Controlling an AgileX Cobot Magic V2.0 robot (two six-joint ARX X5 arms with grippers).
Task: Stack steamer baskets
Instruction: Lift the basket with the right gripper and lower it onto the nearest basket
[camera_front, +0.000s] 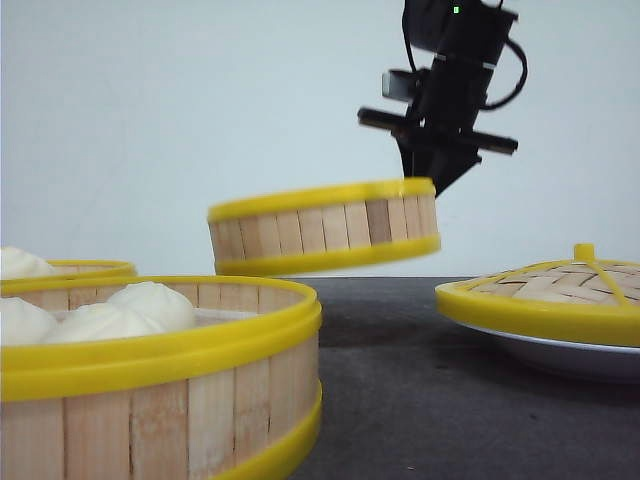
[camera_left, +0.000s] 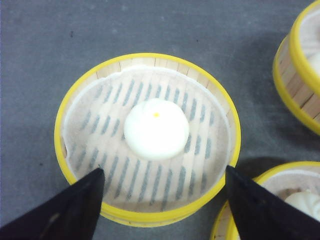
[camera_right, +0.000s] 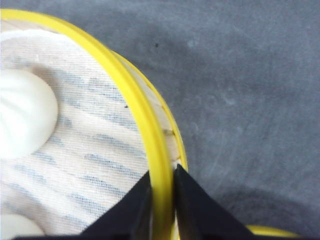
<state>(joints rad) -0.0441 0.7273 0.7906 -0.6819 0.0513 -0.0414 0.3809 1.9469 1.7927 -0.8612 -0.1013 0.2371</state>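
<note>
Basket (camera_front: 325, 228) tilted, yellow-rimmed, slatted.

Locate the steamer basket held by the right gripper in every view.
Front view: the lifted basket hangs tilted above the table, centre, pinched at its right rim by the right gripper.
Left wrist view: cannot tell if it shows.
Right wrist view: its rim runs between the fingers.
Shared landmark: that yellow rim in the gripper.

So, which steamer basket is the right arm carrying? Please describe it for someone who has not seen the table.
Look above the dark table, left of the domed lid. The lifted basket hangs tilted in the air, its rim pinched by the right pincer; the other baskets rest on the table.
</note>
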